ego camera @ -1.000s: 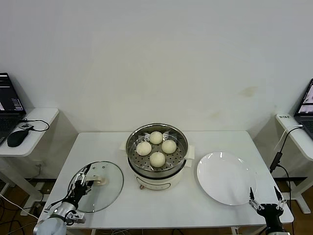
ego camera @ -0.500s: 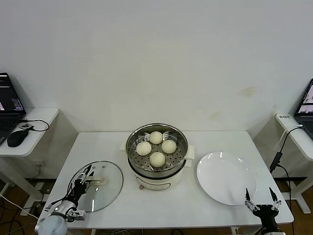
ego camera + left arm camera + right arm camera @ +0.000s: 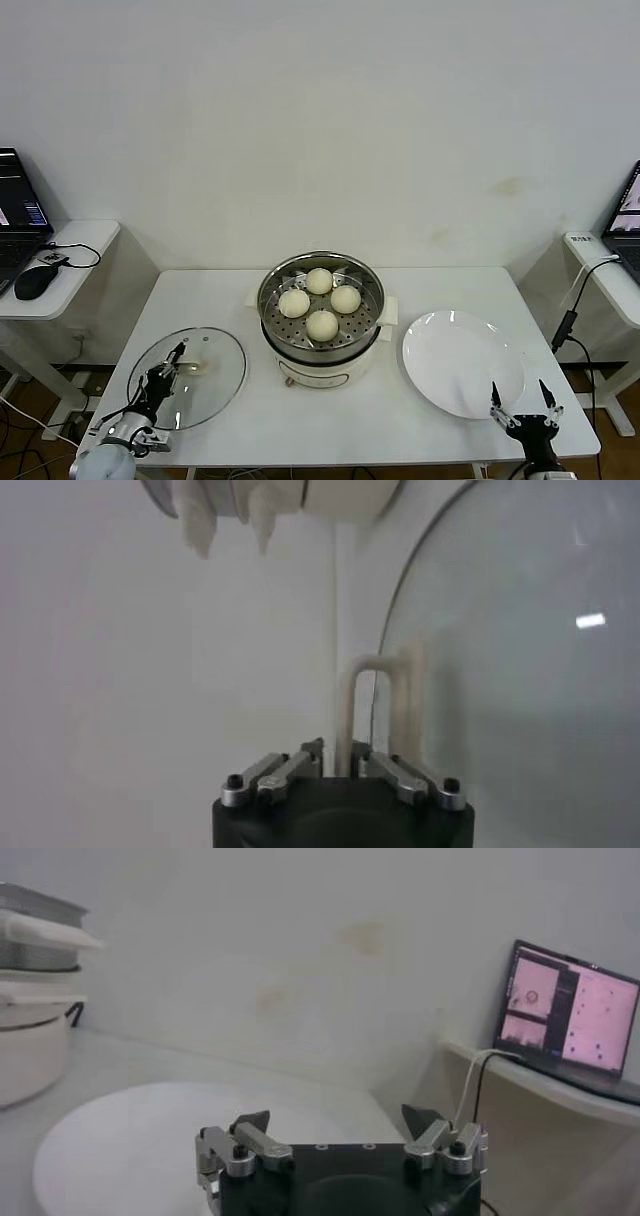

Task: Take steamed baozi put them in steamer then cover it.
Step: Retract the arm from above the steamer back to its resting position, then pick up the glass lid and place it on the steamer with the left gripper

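Several steamed baozi (image 3: pixel 322 325) lie in the steel steamer (image 3: pixel 270 290) at the table's middle; its cream base (image 3: pixel 330 492) also shows in the left wrist view. The glass cover (image 3: pixel 215 385) lies on the table left of it. My left gripper (image 3: pixel 172 365) is shut on the cover's cream handle (image 3: pixel 352 695), the jaws pinched round one leg of the loop (image 3: pixel 337 752). My right gripper (image 3: pixel 520 405) stands open at the front right edge, beside the white plate, with nothing between its fingers (image 3: pixel 337 1123).
An empty white plate (image 3: pixel 460 360) lies right of the steamer and fills the ground before the right gripper (image 3: pixel 150 1138). Side tables flank the work table, with a mouse (image 3: pixel 35 282) on the left one and a laptop (image 3: pixel 570 1013) on the right one.
My left gripper has gone from open to shut on the cover's handle, and the cover has shifted slightly left. My right gripper has drifted left along the front edge.
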Motion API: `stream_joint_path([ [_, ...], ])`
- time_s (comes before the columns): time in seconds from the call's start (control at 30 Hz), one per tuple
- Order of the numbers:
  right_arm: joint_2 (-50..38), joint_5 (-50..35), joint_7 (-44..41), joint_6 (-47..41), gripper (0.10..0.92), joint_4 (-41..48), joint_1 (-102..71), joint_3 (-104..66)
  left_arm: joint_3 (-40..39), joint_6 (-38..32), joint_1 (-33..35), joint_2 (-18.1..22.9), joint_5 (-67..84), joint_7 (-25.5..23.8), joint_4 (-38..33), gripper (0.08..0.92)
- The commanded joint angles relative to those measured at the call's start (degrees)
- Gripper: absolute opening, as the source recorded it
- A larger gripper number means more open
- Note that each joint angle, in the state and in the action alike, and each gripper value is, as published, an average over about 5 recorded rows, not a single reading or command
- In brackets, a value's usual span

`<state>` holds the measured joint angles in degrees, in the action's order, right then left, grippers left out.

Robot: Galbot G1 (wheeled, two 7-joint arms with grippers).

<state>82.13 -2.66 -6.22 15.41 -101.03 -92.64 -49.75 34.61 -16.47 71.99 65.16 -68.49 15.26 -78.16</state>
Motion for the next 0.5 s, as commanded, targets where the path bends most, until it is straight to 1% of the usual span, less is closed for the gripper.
stream_joint_path([
  [0.03, 0.0, -0.1, 0.1, 0.0, 0.823, -0.6, -0.5, 1.5, 1.9, 4.6, 3.4, -1.7, 3.3, 0.4, -9.5, 0.149],
  [0.23, 0.0, 0.0, 0.3, 0.1, 0.823, -2.1, -2.1, 2.3, 4.1, 11.4, 6.1, -4.4, 7.3, -5.5, -19.7, 0.149],
  [0.5, 0.3, 1.3, 0.5, -0.4, 0.823, -3.4, -2.5, 3.2, 3.1, 17.5, 5.9, -8.5, 11.0, -12.3, -31.1, 0.149],
])
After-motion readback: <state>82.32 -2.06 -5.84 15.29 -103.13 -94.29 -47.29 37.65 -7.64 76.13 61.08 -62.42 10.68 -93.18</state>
